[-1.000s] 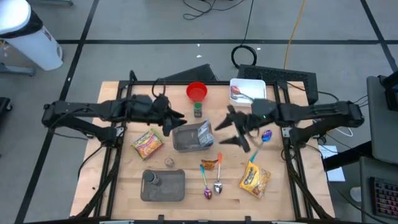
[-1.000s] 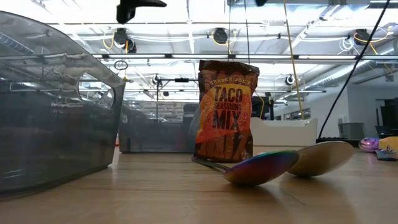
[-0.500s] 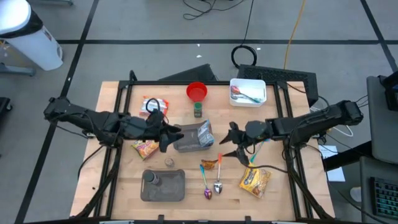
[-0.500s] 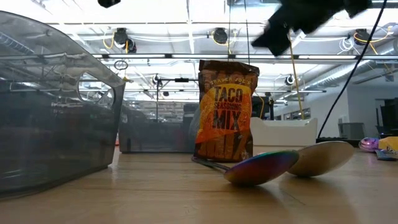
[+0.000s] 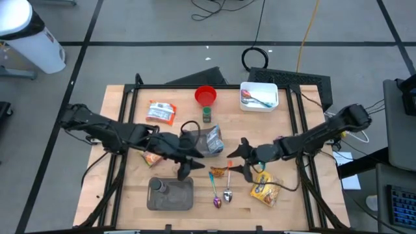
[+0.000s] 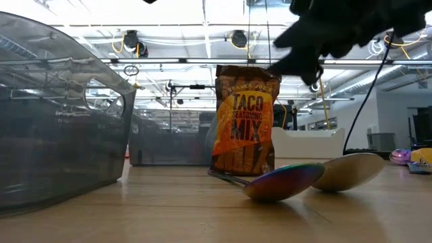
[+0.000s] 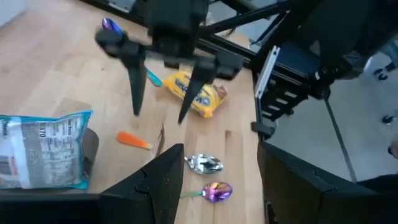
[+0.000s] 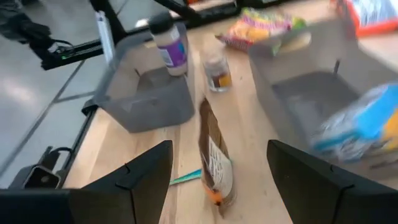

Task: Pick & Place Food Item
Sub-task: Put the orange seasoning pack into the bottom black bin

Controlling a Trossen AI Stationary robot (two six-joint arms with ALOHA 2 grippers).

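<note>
Right gripper (image 5: 238,158), fingers spread, hovers just right of the upright taco seasoning packet (image 5: 220,171) at lower centre, long axis vertical. Left gripper (image 5: 189,163), also spread, hangs above the grey bin (image 5: 170,194).

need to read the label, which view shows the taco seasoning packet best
The low view: the taco packet stands upright facing the camera, its label fully legible. The right wrist view shows it edge-on between the open right hand. From the high view it is a small orange sliver; the left wrist view barely shows it.
</note>
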